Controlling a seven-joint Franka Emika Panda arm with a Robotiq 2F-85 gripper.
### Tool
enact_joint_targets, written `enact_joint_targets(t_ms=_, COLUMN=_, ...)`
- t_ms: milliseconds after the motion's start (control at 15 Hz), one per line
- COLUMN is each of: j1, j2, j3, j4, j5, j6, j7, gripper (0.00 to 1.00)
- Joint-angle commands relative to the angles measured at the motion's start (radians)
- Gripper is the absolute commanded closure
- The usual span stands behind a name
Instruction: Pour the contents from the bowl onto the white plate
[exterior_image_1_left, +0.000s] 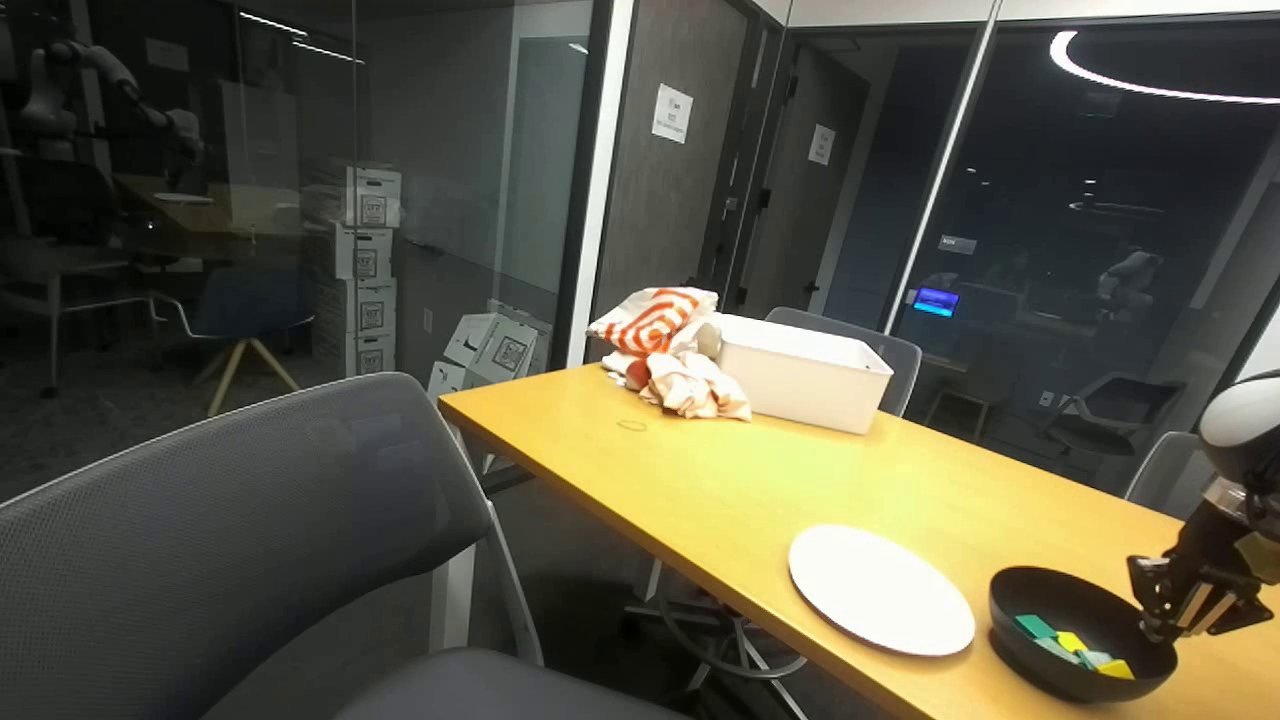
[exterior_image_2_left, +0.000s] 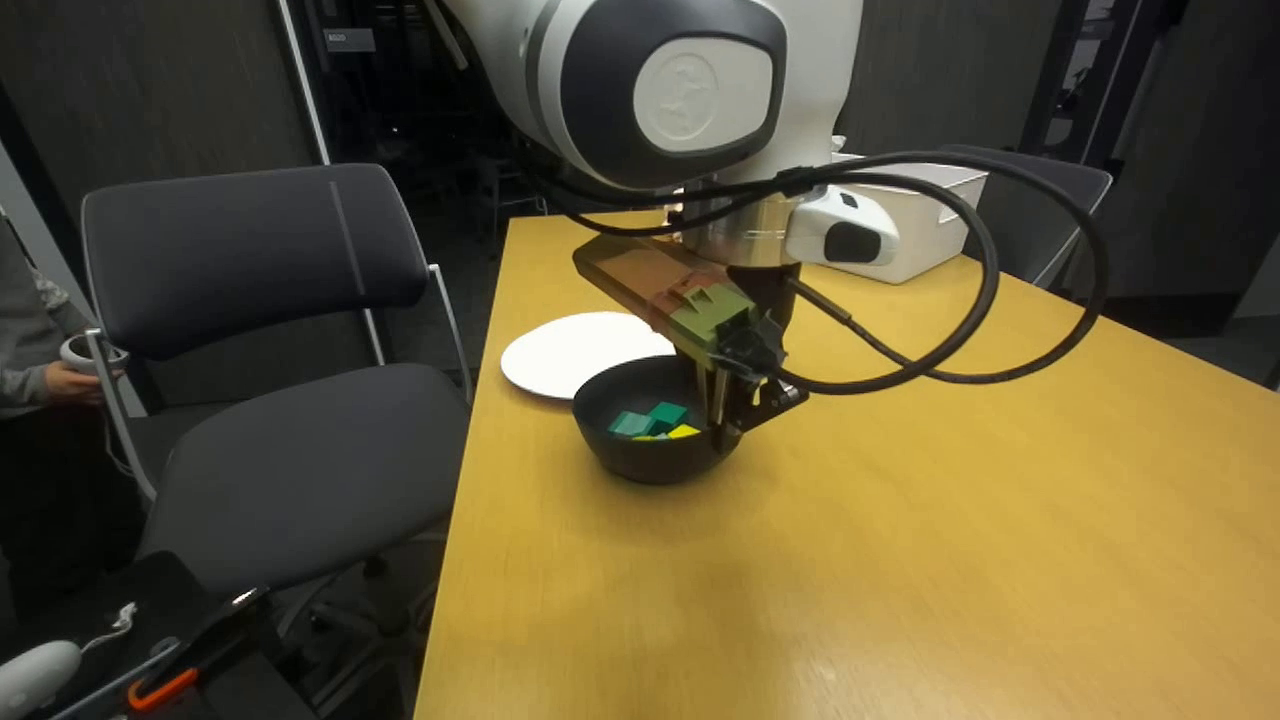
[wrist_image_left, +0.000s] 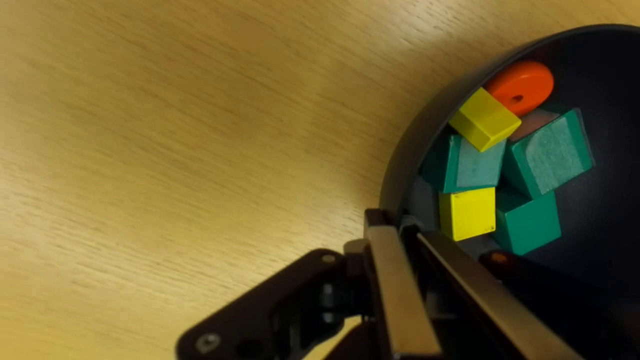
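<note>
Round black bowl (exterior_image_2_left: 640, 462) pinched at rim

Fingers (wrist_image_left: 398, 295) narrow, clamped on the bowl's wall: one inside, one outside. Bowl roughly upright, just beside flat round white plate (exterior_image_1_left: 880, 590). Plate on wood-grained yellow-brown counter (exterior_image_2_left: 850, 560). In the bowl: yellow blocks (wrist_image_left: 472, 215), green blocks (wrist_image_left: 530, 227), glossy orange-red disc (wrist_image_left: 523, 82). Cannot tell if bowl's base touches counter.

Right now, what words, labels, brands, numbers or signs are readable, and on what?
No text reads with certainty.
Small plaque, in an exterior view: possibly "A520", too blurred to confirm.
Door notices: too small to read.
Stacked boxes: printed marks, too small to read.
Blue screen: anything shown is too small to read.
Bowl, white plate: no text visible.
</note>
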Motion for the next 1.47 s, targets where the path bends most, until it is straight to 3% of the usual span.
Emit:
enact_joint_targets(t_ms=0, j1=0.001, j2=-0.049, j3=-0.006, j4=-0.003, j5=-0.02, j6=-0.027, j7=0.028, gripper=0.95)
enact_joint_targets(t_ms=267, j1=0.02, j2=-0.106, j3=-0.003, j4=-0.002, j5=-0.14, j6=-0.056, j7=0.142, gripper=0.95)
enact_joint_targets(t_ms=533, j1=0.042, j2=-0.21, j3=0.031, j4=-0.008, j5=-0.361, j6=-0.1, j7=0.341, gripper=0.95)
enact_joint_targets(t_ms=933, j1=0.061, j2=-0.294, j3=0.179, j4=0.022, j5=-0.663, j6=-0.22, j7=0.681, gripper=0.95)
enact_joint_targets(t_ms=1400, j1=0.116, j2=-0.267, j3=0.324, j4=0.067, j5=-1.051, j6=-0.346, j7=1.026, gripper=0.95)
